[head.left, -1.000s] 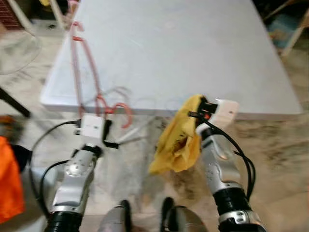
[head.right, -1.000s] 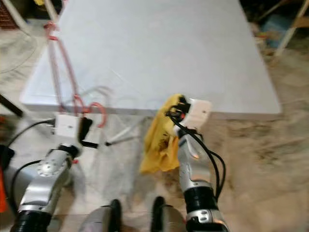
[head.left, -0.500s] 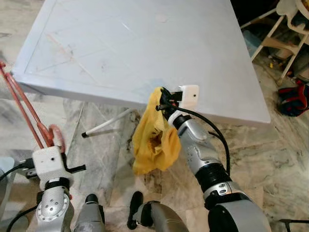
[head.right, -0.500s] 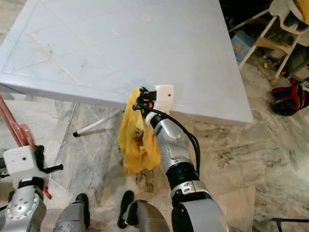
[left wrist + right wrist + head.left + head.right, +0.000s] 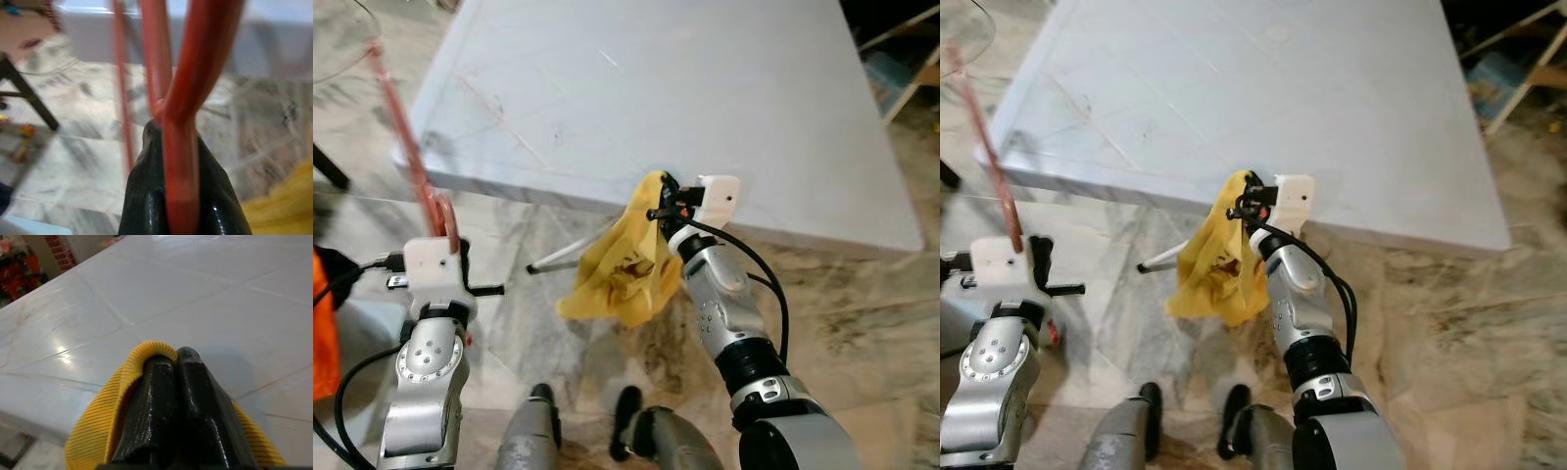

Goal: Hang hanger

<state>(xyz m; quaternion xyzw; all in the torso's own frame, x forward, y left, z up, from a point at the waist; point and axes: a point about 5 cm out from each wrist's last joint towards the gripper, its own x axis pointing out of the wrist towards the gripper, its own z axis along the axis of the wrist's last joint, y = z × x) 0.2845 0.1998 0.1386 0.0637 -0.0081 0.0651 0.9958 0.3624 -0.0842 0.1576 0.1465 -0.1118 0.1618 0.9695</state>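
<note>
A red hanger (image 5: 411,157) stands upright at the left, off the near left corner of the white table (image 5: 656,88). My left gripper (image 5: 173,147) is shut on its lower part, and the red bars (image 5: 161,58) rise between the black fingers (image 5: 146,196). My right gripper (image 5: 661,196) is shut on a yellow cloth (image 5: 622,269) at the table's front edge. The cloth hangs down below the edge over the marble floor. In the right wrist view the ribbed yellow fabric (image 5: 102,416) wraps over the closed fingertips (image 5: 166,367) above the tabletop.
A white table leg (image 5: 568,257) slants under the front edge. An orange object (image 5: 323,323) lies at the far left, near a dark slanted leg (image 5: 328,166). Clutter and a chair frame (image 5: 1518,59) stand past the table's right side. My feet (image 5: 538,397) are on the marble floor.
The whole view has swung, so the camera moved. The left arm holds the hanger higher and closer to the table corner. The right gripper still holds the cloth at the table edge.
</note>
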